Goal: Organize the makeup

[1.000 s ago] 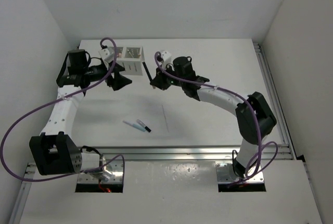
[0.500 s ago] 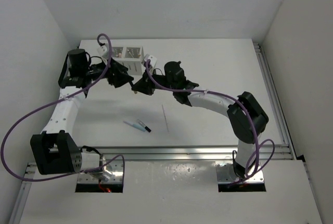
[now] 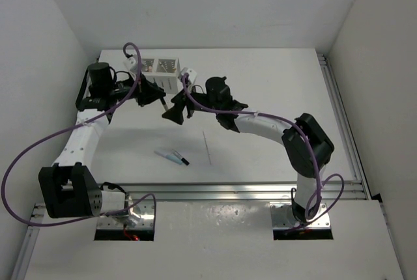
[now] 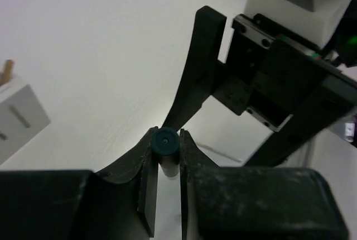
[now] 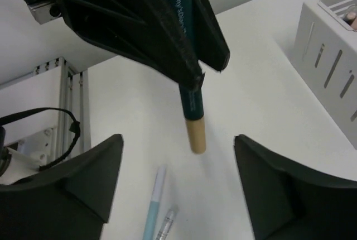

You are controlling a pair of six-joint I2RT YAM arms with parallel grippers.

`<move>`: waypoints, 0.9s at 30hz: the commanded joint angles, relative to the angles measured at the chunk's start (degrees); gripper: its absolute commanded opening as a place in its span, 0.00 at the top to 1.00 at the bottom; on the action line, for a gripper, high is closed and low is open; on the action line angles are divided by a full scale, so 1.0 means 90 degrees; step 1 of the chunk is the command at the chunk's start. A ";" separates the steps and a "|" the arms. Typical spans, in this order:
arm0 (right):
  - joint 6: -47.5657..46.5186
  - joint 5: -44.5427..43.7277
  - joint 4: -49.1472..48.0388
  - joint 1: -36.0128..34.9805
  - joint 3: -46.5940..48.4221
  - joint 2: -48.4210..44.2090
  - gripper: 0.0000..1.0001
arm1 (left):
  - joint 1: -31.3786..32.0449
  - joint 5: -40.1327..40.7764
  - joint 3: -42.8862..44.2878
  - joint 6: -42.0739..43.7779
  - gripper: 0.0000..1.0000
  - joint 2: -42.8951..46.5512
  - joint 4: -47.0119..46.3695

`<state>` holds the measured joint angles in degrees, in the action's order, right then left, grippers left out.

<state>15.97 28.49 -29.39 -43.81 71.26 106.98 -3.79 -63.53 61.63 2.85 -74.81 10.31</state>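
Observation:
A dark teal makeup stick with a tan-gold end hangs above the table, and my left gripper is shut on its dark capped end. My right gripper stands open just under the stick, a finger on each side and neither touching it. From above, the left gripper and right gripper meet in front of the white slotted box. On the table lie a pale blue stick, a black-tipped stick and a thin white stick.
The white slotted box stands at the back of the table with a pink stick end showing in it. White walls close the table on the left, back and right. An aluminium rail runs along the near edge.
My right gripper carried the dark stick leftward to the left gripper. The left jaws closed on it and the right jaws opened, letting it go.

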 commanded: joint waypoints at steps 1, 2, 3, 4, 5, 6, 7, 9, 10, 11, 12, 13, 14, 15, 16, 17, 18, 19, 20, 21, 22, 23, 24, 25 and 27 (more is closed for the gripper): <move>0.0286 -0.0108 -0.0066 0.0112 0.0324 0.0106 0.17 | -0.0047 0.0787 0.0116 0.0473 1.00 0.0079 -0.0374; 0.0325 -0.0196 -0.0017 0.0170 0.0305 0.0135 0.11 | -0.0047 0.1011 0.0183 0.0580 1.00 0.0079 -0.0441; 0.0384 -0.0419 0.0042 0.0200 0.0285 0.0125 0.03 | -0.0047 0.1284 0.0184 0.0785 1.00 0.0079 -0.0626; 0.0442 -0.0711 0.0246 0.0326 0.0227 0.0125 0.03 | -0.0047 0.1906 0.0319 0.0883 1.00 0.0021 -0.0753; 0.0481 -0.1043 0.0364 0.0346 0.0188 0.0067 0.01 | -0.0047 0.2250 0.0321 0.1039 1.00 -0.0066 -0.1073; 0.0453 -0.1481 0.0848 0.0405 0.0178 0.0057 0.01 | -0.0047 0.2873 0.0427 0.1127 1.00 -0.0212 -0.1280; 0.0395 -0.1708 0.1124 0.0405 0.0216 0.0047 0.01 | -0.0047 0.3159 0.0505 0.1215 1.00 -0.0301 -0.1514; 0.0006 -0.2624 0.2525 0.0386 0.0537 0.0134 0.01 | -0.0047 0.3803 0.0506 0.1508 1.00 -0.0496 -0.2372; -0.0122 -0.3064 0.2929 0.0366 0.0858 0.0241 0.01 | -0.0047 0.3971 0.0506 0.1616 1.00 -0.0729 -0.2695; -0.0143 -0.3155 0.3242 0.0366 0.1199 0.0426 0.01 | -0.0047 0.4118 0.0506 0.1723 1.00 -0.0847 -0.3026; -0.0105 -0.3388 0.4290 0.0356 0.1483 0.0534 0.03 | -0.0047 0.4254 0.0506 0.1879 1.00 -0.0984 -0.3668; -0.0104 -0.3719 0.4532 0.0356 0.1660 0.0700 0.03 | -0.0047 0.4449 0.0506 0.1948 1.00 -0.1121 -0.3955; -0.0085 -0.3761 0.4815 0.0347 0.1652 0.0779 0.04 | -0.0047 0.4528 0.0506 0.2026 1.00 -0.1402 -0.4509; -0.0094 -0.3819 0.4886 0.0347 0.1604 0.0808 0.04 | -0.0047 0.4684 0.0506 0.2027 1.00 -0.1550 -0.4756; -0.0104 -0.3839 0.4857 0.0337 0.1352 0.0809 0.04 | -0.0047 0.4753 0.0613 0.1959 1.00 -0.1706 -0.4961; -0.0114 -0.3839 0.4760 0.0346 0.1253 0.0770 0.04 | -0.0047 0.4754 0.0739 0.1900 1.00 -0.1891 -0.5070; -0.0114 -0.3839 0.4605 0.0337 0.1145 0.0731 0.05 | -0.0047 0.4754 0.0915 0.1803 1.00 -0.2280 -0.5071; -0.0153 -0.3839 0.4497 0.0337 0.0970 0.0711 0.05 | -0.0047 0.4754 0.1303 0.1715 1.00 -0.2487 -0.5071; -0.0153 -0.3839 0.4418 0.0327 0.0843 0.0672 0.05 | -0.0125 0.4754 0.1500 0.1618 1.00 -0.2682 -0.5071; -0.0172 -0.3839 0.4389 0.0337 0.0793 0.0672 0.05 | -0.0126 0.4754 0.1686 0.1452 1.00 -0.2868 -0.5071; -0.0192 -0.3830 0.4388 0.0317 0.0744 0.0672 0.06 | -0.0184 0.4754 0.1988 0.1383 1.00 -0.3199 -0.5071; -0.0221 -0.3820 0.4408 0.0317 0.0734 0.0672 0.06 | -0.0242 0.4648 0.2107 0.1382 1.00 -0.3337 -0.5071; -0.0212 -0.3810 0.4466 0.0317 0.0715 0.0691 0.08 | -0.0243 0.4579 0.2175 0.1315 1.00 -0.3435 -0.5071; -0.0202 -0.3810 0.4515 0.0298 0.0715 0.0692 0.10 | -0.0243 0.4501 0.2176 0.1314 1.00 -0.3572 -0.5003; -0.0007 -0.3839 0.4564 0.0288 0.0676 0.0740 0.15 | -0.0243 0.4188 0.2176 0.1314 1.00 -0.3632 -0.4799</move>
<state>14.98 -4.60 11.77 -40.56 77.32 114.19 -5.39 -22.50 79.46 15.77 -107.48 -30.44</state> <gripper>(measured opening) 0.871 0.202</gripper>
